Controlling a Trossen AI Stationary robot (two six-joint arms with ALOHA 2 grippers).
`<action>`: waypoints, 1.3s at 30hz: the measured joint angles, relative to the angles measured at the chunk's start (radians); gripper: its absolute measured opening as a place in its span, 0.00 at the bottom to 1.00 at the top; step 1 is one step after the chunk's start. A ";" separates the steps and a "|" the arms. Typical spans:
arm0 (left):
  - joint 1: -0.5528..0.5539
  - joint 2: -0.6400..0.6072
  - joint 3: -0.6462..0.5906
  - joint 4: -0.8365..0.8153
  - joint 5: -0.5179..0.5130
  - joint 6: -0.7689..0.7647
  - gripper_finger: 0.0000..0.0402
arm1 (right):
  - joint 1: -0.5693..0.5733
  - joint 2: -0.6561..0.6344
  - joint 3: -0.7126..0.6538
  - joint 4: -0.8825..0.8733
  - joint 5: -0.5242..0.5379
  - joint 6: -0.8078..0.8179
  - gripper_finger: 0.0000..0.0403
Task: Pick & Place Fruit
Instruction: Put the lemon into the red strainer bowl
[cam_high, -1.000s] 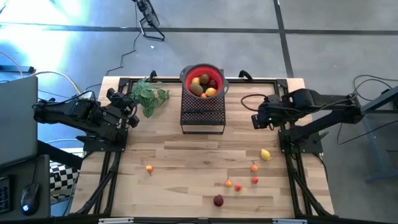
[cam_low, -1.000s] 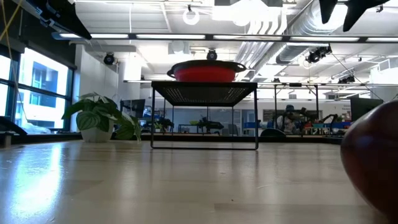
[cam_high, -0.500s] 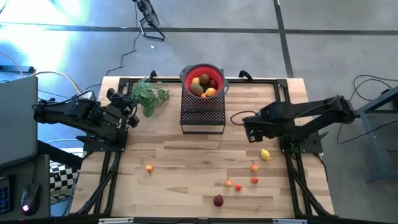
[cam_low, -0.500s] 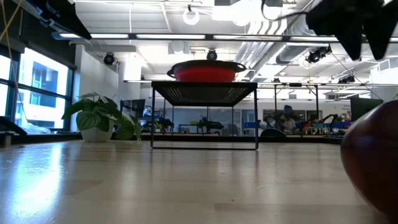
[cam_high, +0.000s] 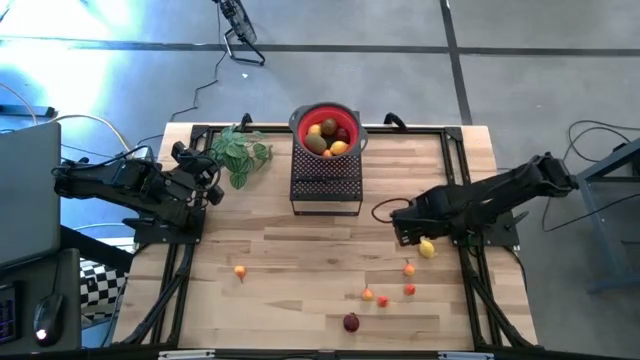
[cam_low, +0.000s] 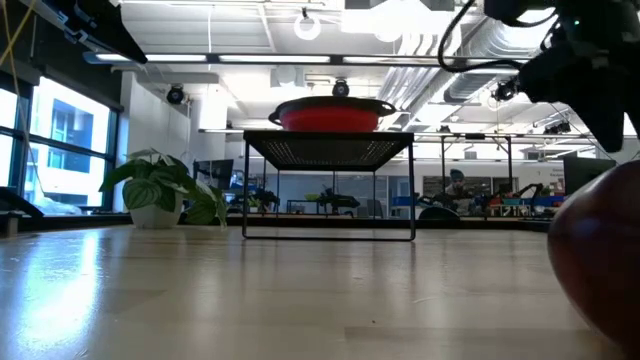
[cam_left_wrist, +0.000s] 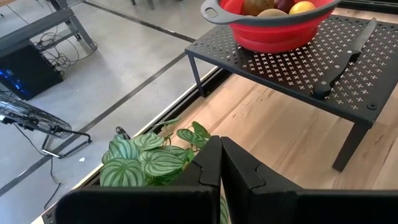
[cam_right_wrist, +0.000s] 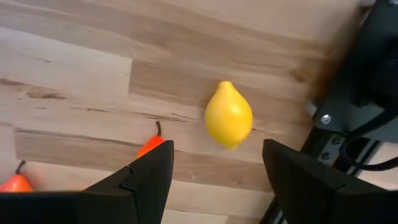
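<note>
A yellow lemon (cam_high: 427, 248) lies on the wooden table at the right. In the right wrist view the lemon (cam_right_wrist: 229, 115) shows below and between my fingers. My right gripper (cam_high: 409, 233) hangs open just above it, pointing down and touching nothing. Several small orange and red fruits (cam_high: 409, 268) and a dark red ball (cam_high: 351, 322) lie nearer the front edge. More fruit fills the red bowl (cam_high: 327, 130) on the black mesh stand (cam_high: 325, 188). My left gripper (cam_high: 207, 187) waits shut at the left, by the leafy sprig (cam_high: 240, 152).
A black-handled knife (cam_left_wrist: 348, 56) lies on the stand beside the bowl (cam_left_wrist: 273, 28). One orange fruit (cam_high: 239, 270) sits alone at the left front. The right arm's black base frame (cam_right_wrist: 367, 106) stands close beside the lemon. The dark red ball (cam_low: 600, 265) looms at the low view's right.
My right gripper has come down and toward the table's near edge, tipping to point straight down over the lemon. Its fingers have stayed open. The fruit has not moved.
</note>
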 joint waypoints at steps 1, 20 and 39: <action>0.000 0.000 0.000 0.000 0.000 0.000 0.00 | 0.006 0.000 -0.011 0.015 -0.004 0.012 0.59; 0.000 0.000 0.000 0.000 0.000 -0.003 0.00 | 0.077 0.000 -0.184 0.161 -0.013 0.145 0.59; 0.000 0.000 0.000 0.000 -0.001 -0.003 0.00 | 0.079 0.002 -0.288 0.308 0.018 0.176 0.59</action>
